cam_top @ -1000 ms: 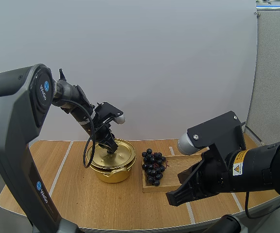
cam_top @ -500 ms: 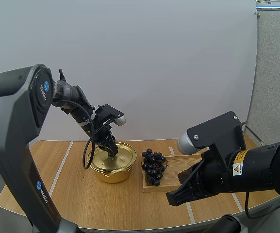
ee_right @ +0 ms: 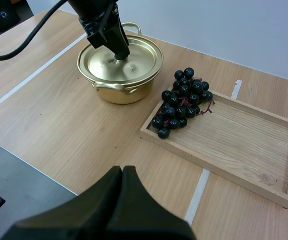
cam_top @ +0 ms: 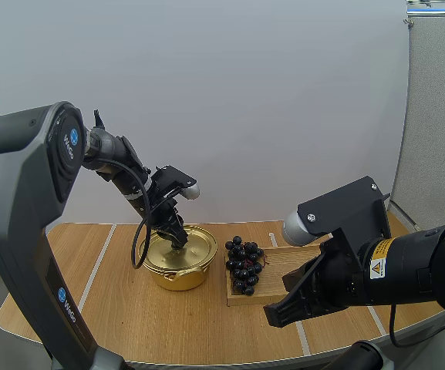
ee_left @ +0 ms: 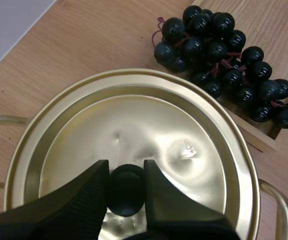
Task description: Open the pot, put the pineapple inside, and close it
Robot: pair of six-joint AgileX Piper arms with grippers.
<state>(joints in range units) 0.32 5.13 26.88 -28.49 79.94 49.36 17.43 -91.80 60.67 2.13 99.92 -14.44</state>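
Note:
A gold pot [cam_top: 177, 271] with its lid [ee_left: 134, 125] on stands left of centre on the table. My left gripper [cam_top: 179, 240] reaches down onto the lid, and its two fingers pinch the black knob [ee_left: 126, 192] between them. A bunch of dark grapes [cam_top: 244, 264] lies on the left end of a wooden tray [cam_top: 288, 262], close beside the pot. My right gripper [cam_top: 273, 314] hangs over the table's front edge, right of the pot, its fingers together as one wedge [ee_right: 123, 175] with nothing in them. From the right wrist view the pot [ee_right: 120, 70], the grapes [ee_right: 181, 102] and the tray [ee_right: 253, 145] lie ahead.
The tray's right part is bare wood. White tape lines [ee_right: 198, 190] cross the tabletop. Bare table lies in front of the pot and to its left. The table's front edge [ee_right: 29, 165] is just under my right gripper.
My left gripper has sunk a little, and the lid with it, onto the pot. In the last half second nothing has moved. The right arm is still.

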